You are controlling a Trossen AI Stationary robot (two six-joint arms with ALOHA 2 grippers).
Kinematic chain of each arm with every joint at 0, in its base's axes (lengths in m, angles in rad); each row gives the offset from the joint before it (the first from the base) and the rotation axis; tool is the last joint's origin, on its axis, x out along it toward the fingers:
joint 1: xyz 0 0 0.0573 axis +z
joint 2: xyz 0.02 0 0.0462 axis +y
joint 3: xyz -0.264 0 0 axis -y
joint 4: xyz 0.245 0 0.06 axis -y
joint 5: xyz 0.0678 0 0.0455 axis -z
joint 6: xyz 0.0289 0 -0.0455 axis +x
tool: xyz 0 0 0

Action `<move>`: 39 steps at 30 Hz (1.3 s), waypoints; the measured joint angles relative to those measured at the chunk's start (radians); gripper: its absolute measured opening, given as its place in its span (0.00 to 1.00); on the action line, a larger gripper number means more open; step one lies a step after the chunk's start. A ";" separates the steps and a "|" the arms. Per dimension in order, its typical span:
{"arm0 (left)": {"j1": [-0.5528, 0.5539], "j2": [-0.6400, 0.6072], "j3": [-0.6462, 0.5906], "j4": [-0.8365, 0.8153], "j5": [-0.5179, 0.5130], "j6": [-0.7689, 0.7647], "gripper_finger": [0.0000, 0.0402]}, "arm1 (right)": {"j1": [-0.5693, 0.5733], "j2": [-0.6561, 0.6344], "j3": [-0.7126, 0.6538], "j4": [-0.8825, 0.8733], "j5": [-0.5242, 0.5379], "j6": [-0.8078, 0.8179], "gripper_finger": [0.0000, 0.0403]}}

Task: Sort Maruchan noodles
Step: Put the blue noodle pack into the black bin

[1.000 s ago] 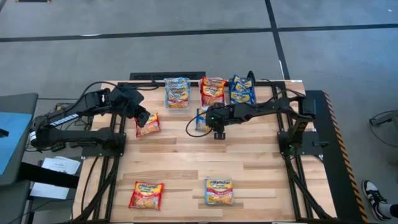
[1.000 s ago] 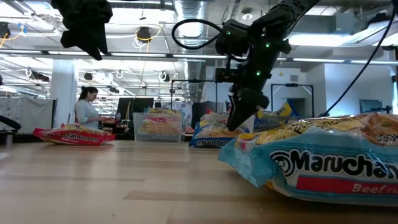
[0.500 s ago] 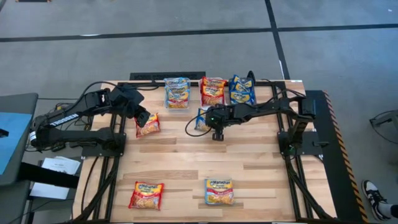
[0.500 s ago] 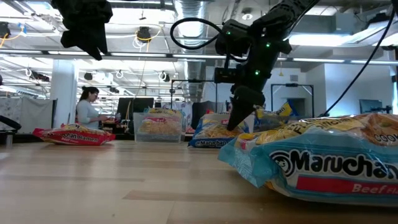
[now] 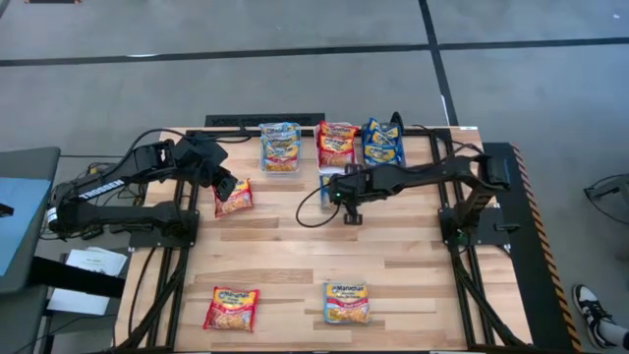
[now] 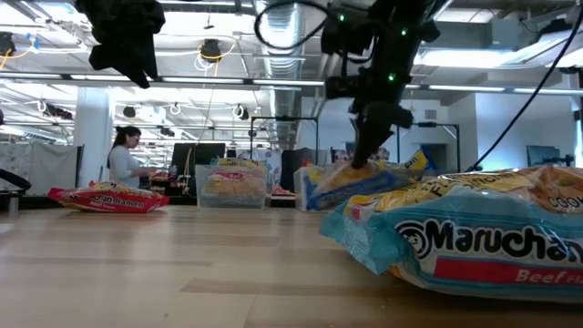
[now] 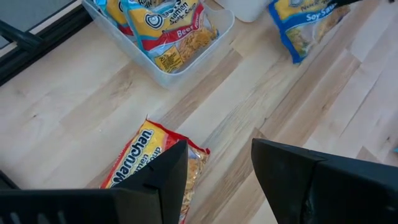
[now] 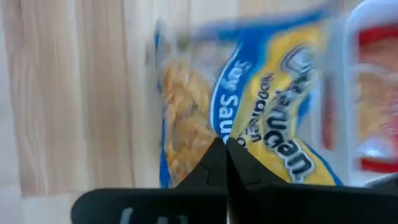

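Right tool (image 8: 225,146) pinches blue soy-sauce packet (image 8: 249,118).

A blue-and-yellow packet (image 6: 351,182) (Soy Sauce) hangs tilted, apparently off the wood, pinched at its edge.

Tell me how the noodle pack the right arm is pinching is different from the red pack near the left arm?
The blue soy sauce pack is blue and yellow; the red pack is red and yellow. The blue one is pinched in the shut right tool and tipped up off the table; the red one lies flat on the wood, below the open left tool, not gripped. Both are Maruchan noodle packets.
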 joint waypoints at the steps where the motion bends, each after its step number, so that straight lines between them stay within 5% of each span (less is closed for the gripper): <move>1: 0.000 0.000 0.000 0.000 0.000 0.004 0.41 | 0.004 -0.011 0.001 0.004 0.007 0.002 0.01; 17: 0.000 0.000 0.000 0.000 0.000 0.014 0.41 | -0.009 -0.264 0.003 -0.277 0.312 0.025 0.01; 24: 0.000 0.000 0.000 0.001 0.000 0.013 0.41 | -0.075 -0.293 0.005 -0.359 0.435 -0.115 0.01; 39: 0.000 0.000 0.000 0.000 0.000 0.025 0.41 | -0.225 -0.240 0.002 -0.422 0.455 -0.285 0.01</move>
